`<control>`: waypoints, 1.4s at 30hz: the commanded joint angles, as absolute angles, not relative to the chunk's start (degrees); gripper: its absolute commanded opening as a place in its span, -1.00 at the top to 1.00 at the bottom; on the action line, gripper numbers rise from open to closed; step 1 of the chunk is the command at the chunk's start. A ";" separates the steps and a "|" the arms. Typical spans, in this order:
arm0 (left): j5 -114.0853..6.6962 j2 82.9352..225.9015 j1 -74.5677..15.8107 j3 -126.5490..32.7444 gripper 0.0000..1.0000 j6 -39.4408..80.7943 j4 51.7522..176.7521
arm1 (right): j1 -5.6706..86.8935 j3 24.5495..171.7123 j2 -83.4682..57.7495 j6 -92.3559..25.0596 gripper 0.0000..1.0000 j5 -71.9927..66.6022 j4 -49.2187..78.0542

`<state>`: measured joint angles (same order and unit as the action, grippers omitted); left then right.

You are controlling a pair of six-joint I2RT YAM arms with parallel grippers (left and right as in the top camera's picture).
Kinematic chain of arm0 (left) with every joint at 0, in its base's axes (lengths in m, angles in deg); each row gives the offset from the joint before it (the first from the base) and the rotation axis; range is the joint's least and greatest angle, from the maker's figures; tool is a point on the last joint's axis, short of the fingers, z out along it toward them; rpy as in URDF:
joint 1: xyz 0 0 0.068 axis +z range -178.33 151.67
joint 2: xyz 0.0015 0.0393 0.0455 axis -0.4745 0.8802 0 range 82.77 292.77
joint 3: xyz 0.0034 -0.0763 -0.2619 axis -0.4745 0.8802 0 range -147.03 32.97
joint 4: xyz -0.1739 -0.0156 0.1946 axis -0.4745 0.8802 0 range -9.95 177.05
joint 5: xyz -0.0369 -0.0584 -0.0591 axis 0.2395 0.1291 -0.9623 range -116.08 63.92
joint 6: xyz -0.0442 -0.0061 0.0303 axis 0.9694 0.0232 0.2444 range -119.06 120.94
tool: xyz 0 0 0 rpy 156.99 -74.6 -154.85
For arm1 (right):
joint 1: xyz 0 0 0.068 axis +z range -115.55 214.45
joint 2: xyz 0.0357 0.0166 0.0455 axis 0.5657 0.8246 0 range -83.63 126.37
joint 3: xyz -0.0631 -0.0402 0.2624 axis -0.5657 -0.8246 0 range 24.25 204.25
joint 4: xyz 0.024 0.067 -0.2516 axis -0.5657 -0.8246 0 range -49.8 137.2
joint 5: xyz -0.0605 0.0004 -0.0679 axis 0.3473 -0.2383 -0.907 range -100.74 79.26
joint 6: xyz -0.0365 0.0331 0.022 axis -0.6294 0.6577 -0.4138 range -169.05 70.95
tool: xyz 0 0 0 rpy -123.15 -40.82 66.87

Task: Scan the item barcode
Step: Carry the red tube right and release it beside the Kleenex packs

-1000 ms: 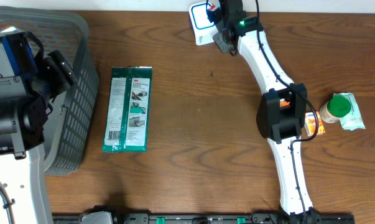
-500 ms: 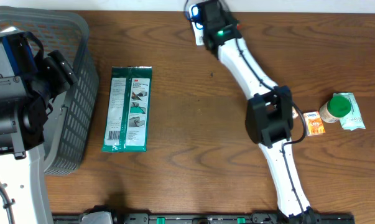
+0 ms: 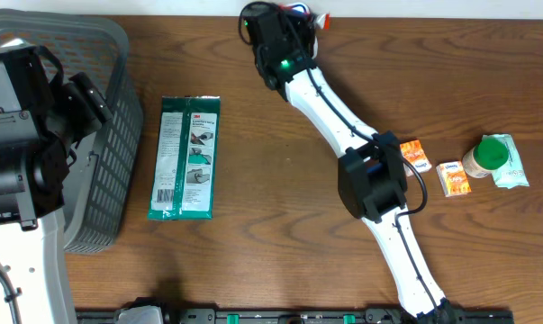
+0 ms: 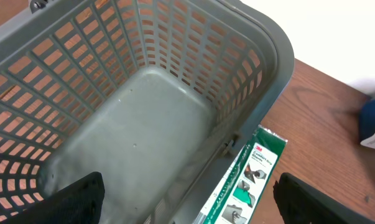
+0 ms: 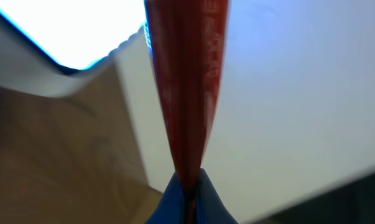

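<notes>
My right gripper (image 3: 285, 27) is at the table's back edge and is shut on a flat item; only a small red and white bit of the item (image 3: 311, 15) shows past the wrist in the overhead view. In the right wrist view the item's thin red edge (image 5: 187, 81) rises edge-on from between the blue pads of that gripper (image 5: 188, 194). No barcode is visible on the item. My left gripper (image 4: 190, 202) hangs open over the grey basket (image 4: 268, 56) with nothing between its black fingers (image 4: 75, 199).
A green 3M packet (image 3: 186, 157) lies flat just right of the basket (image 3: 118, 135). At the right are two small orange boxes (image 3: 415, 155) (image 3: 453, 178) and a green-lidded jar (image 3: 487, 155) beside a green-and-white pack.
The right arm has swung left along the back edge with the item, covering most of the white and blue scanner there. An orange box is now uncovered. The left arm is still.
</notes>
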<state>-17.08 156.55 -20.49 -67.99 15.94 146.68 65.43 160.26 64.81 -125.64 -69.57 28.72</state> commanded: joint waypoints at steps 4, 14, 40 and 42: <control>-16.58 156.51 -20.25 -68.39 -0.76 16.03 146.68 | 64.58 160.30 68.39 -142.12 0.98 -82.92 36.26; -16.56 156.51 -20.25 -68.39 -0.76 16.03 146.68 | 65.63 160.30 73.33 -142.06 0.99 -82.53 35.96; -16.58 156.51 -20.25 -68.39 -0.76 16.03 146.68 | 66.41 160.26 57.33 -105.78 0.99 -85.92 31.04; -16.58 156.51 -20.25 -68.39 -0.76 16.03 146.68 | 66.54 160.26 53.77 -96.90 0.99 -87.93 23.37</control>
<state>-17.08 156.55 -20.49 -67.99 15.94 146.66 66.50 159.63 63.30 -113.38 -82.70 28.11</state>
